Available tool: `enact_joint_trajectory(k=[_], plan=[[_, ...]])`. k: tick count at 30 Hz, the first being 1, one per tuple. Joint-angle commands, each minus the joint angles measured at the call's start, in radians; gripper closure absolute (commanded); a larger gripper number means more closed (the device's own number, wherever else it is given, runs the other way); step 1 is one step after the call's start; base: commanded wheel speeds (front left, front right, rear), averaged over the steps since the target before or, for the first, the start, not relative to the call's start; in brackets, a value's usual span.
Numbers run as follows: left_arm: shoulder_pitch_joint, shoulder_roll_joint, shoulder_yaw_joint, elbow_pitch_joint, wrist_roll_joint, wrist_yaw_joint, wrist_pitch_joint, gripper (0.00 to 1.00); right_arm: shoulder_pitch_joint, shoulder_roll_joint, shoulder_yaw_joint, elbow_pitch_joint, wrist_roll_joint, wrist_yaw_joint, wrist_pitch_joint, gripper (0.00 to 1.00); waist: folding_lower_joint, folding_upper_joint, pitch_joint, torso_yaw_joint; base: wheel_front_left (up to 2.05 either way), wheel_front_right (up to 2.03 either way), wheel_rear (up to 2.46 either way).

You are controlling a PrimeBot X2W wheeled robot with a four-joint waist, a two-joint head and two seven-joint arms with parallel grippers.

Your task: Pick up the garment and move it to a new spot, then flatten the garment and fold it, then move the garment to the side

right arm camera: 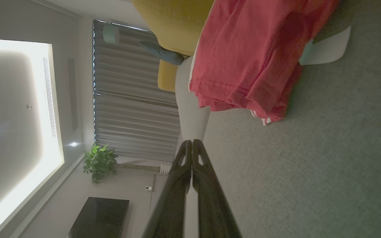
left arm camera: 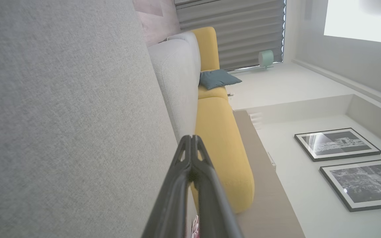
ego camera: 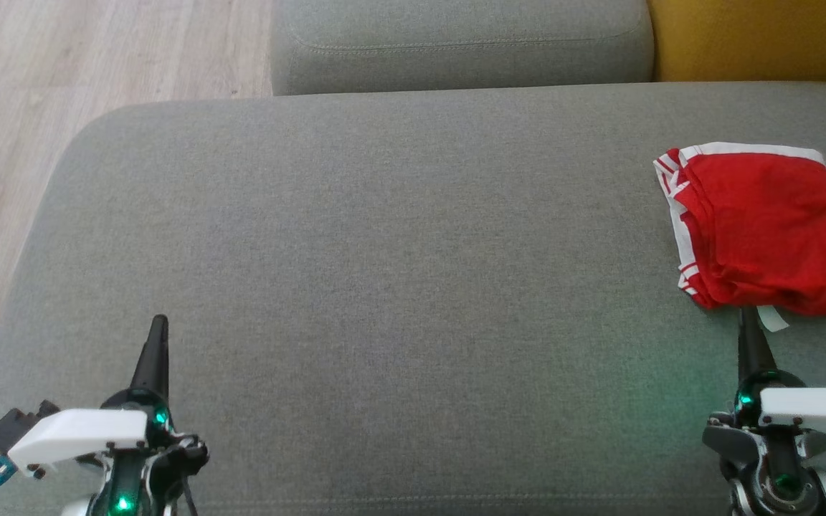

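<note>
In the head view, the red garment [ego camera: 764, 229] lies folded in a compact stack at the far right of the grey sofa seat [ego camera: 384, 251], with a white label [ego camera: 773, 319] poking out at its near edge. The middle of the seat is bare, so the folding and the move aside look done or nearly so. The right end effector [ego camera: 746, 322] points at that near edge, and the left end effector [ego camera: 159, 326] sits well apart at the lower left.

In the left wrist view, the left end effector's fingers meet at the tips and hold nothing.

In the right wrist view, the right end effector's fingers are also pressed together and empty. The garment's layered folds lie ahead, apart from the tips, which suggests it has been let go.
</note>
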Motion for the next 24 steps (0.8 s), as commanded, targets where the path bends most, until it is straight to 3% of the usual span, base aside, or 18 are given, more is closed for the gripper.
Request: enact_joint_trajectory(k=[1,18,24], plan=[[-0.058,0.019,0.035,-0.027,-0.024,-0.01,0.009,1.0,-0.051,-0.014,0.01,-0.039,0.03,0.006,0.013,1.0,0.0,0.0,0.0,0.0,0.0,0.0,0.0],[-0.072,0.019,0.073,-0.007,-0.19,-0.02,0.061,1.0,-0.054,-0.012,-0.024,-0.044,0.221,0.007,0.064,1.0,0.0,0.0,-0.006,0.004,0.0,0.0,0.0],[-0.072,0.018,0.075,-0.007,-0.19,-0.02,0.062,1.0,-0.054,-0.011,-0.026,-0.044,0.22,0.007,0.066,1.0,0.0,0.0,-0.006,0.004,0.0,0.0,0.0]])
